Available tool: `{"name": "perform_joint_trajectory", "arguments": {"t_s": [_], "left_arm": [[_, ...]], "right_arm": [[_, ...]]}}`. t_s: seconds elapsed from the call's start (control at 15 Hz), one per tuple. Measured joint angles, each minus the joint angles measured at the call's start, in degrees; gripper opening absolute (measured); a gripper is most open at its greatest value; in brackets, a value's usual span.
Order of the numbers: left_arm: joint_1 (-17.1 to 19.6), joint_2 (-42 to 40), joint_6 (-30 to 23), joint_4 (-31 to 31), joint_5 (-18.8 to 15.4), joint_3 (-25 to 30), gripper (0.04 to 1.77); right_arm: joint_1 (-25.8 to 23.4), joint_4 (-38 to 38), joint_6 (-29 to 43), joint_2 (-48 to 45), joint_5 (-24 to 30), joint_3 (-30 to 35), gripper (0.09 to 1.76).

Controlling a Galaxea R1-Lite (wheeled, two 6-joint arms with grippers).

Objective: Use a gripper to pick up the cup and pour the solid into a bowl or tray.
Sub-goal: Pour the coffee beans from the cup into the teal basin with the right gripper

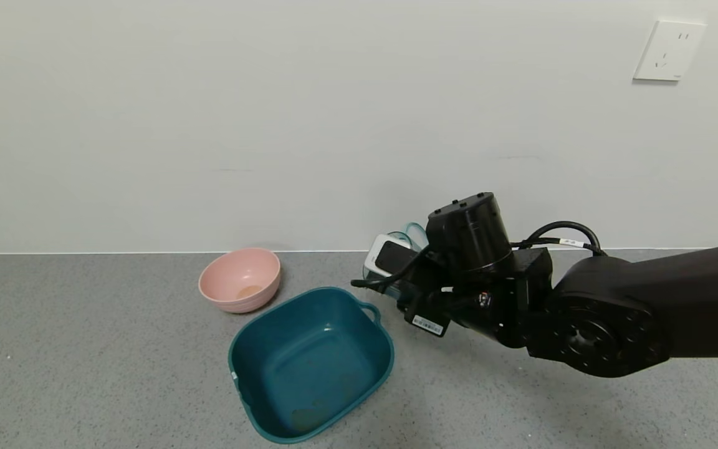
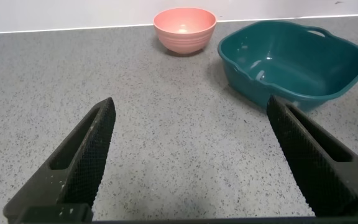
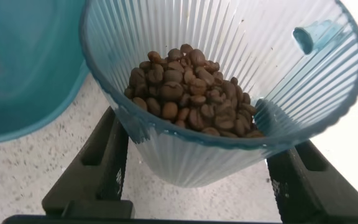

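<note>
Our right gripper [image 3: 197, 180] was pinching the ribbed cup [image 3: 229, 93], one dark finger on each side of its lower wall, at the back of the grey counter [image 1: 85, 349] near the wall. The cup stood close to upright, and the coffee beans [image 3: 188, 90] lay heaped in its bottom, none spilled that we could see. From the cup, the teal tub [image 1: 253, 349] sat toward seven o'clock in the head view, just beside the gripper and apart from it, with its loop handle at the near corner. We judged the pour needed a short carry that way before tipping the mouth over the rim. The pink bowl [image 1: 240, 277] lay farther off at nine o'clock, beyond the tub's far corner. Our left gripper [image 2: 191, 162] was held level well above bare counter with its fingers spread wide, holding nothing and well away from the tub.
</note>
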Motion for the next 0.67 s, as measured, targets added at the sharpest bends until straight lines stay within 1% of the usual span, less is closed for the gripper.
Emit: {"name": "perform_joint_trajectory", "arguments": {"t_s": [0.13, 0.4, 0.67], "left_arm": [[0.00, 0.00, 0.00, 0.00, 0.00, 0.00, 1.75], [0.00, 0.00, 0.00, 0.00, 0.00, 0.00, 1.75], [0.00, 0.00, 0.00, 0.00, 0.00, 0.00, 1.75]], "right_arm": [[0.89, 2.82, -1.83, 0.79, -1.82, -1.93, 1.32], [2.34, 10.87, -5.95, 2.21, -4.77, -7.00, 1.32], [3.56, 14.14, -10.69, 4.02, -8.79, -10.84, 1.32]]}}
